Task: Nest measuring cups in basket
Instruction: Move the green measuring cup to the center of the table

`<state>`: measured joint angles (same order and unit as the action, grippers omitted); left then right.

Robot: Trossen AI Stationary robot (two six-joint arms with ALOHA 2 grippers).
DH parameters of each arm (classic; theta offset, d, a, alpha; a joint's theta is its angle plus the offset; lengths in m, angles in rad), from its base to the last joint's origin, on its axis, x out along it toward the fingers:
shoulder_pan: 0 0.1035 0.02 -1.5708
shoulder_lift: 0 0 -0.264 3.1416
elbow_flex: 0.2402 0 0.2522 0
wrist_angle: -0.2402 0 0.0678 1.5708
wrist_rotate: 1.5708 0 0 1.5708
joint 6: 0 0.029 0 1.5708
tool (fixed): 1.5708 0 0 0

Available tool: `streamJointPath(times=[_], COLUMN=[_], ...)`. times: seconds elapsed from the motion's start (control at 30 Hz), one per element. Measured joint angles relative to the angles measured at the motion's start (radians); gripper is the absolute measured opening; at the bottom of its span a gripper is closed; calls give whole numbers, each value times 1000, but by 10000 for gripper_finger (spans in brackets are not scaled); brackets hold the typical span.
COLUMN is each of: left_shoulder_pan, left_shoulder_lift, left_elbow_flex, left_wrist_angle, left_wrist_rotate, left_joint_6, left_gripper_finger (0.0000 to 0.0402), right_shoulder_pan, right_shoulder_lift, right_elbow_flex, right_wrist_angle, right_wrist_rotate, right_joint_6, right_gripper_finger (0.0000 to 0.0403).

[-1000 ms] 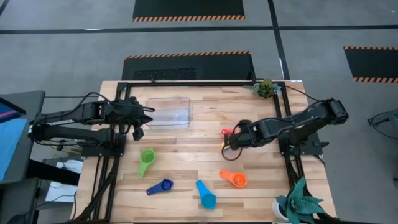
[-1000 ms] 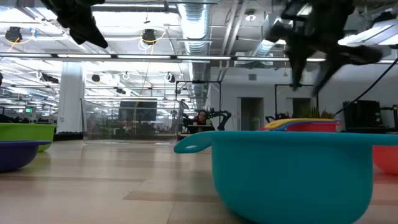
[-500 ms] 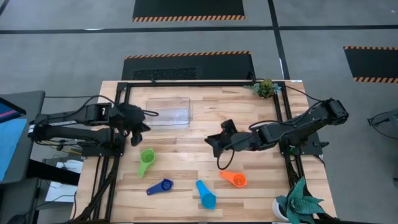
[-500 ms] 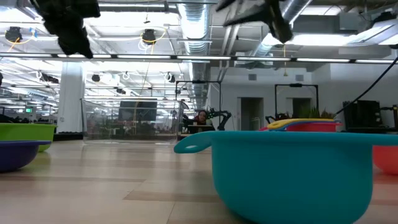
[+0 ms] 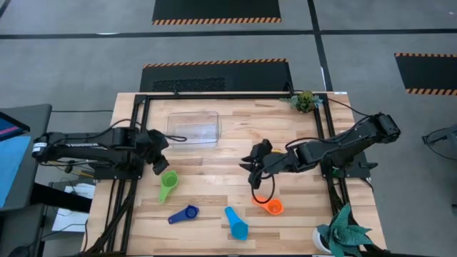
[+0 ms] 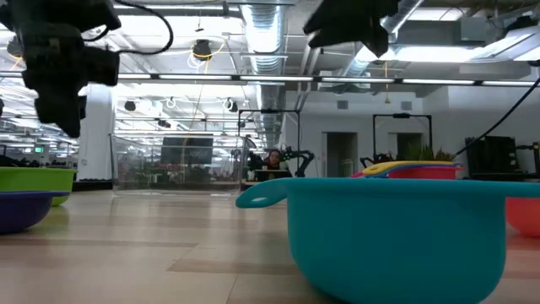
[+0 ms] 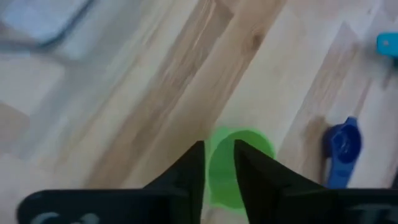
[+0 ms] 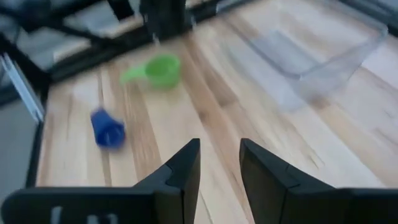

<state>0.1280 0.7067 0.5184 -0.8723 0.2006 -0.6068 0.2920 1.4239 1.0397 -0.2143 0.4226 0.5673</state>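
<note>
The green cup [image 5: 168,183] is lying on the table [image 5: 214,171], just in front of the clear basket [image 5: 194,128], with its handle pointing toward the table's front edge. The left claw [image 5: 158,161] is hovering just beside its bowl, fingers [image 7: 189,171] spread a little and pinching nothing, the cup showing through the gap in the left wrist view. This looks like the approach to picking up the green cup; to do it well, the claw should be coming down with one finger inside the rim and one outside, or straddling the flat handle, and pressing together only once level with the wall so the light cup is not skidding away. Farther out, the dark blue cup [image 5: 184,214], light blue cup [image 5: 236,224] and orange cup [image 5: 269,205] are lying near the front edge. The right claw [image 5: 251,166] is hanging mid-table above the orange cup, fingers parted and empty.
</note>
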Motion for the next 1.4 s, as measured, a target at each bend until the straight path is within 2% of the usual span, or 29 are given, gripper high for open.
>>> streamJointPath(times=[0.13,0.37,0.5,0.67,0.83,0.97,1.13,1.23,1.33,1.4], left_shoulder_pan=[-41,-176,-254,-363,-502,-565,-573,-557,-486,-428], left_shoulder_lift=[10,77,143,186,254,345,482,575,664,714], left_elbow_flex=[-14,-1,45,116,104,95,95,95,132,213], left_wrist_angle=[10,97,-33,-210,-217,-218,-177,-52,129,186], left_wrist_rotate=[25,-72,-110,-82,-25,-119,-109,-119,-215,-312], left_joint_6=[-83,-97,-87,-120,-138,-140,-52,23,108,134], left_gripper_finger=[111,113,97,68,11,2,0,0,0,0], right_shoulder_pan=[0,-22,-36,-46,-47,-47,-47,-43,-37,-37], right_shoulder_lift=[0,0,0,0,0,0,0,0,0,1], right_elbow_flex=[0,0,0,0,0,0,0,0,0,0], right_wrist_angle=[-116,-164,-164,-167,-173,-172,-167,-167,-162,-157], right_wrist_rotate=[-8,-6,-6,-6,-5,-5,-5,-5,-5,-6], right_joint_6=[-1,1,43,60,60,61,61,64,64,64], right_gripper_finger=[132,134,132,134,132,132,132,132,132,132])
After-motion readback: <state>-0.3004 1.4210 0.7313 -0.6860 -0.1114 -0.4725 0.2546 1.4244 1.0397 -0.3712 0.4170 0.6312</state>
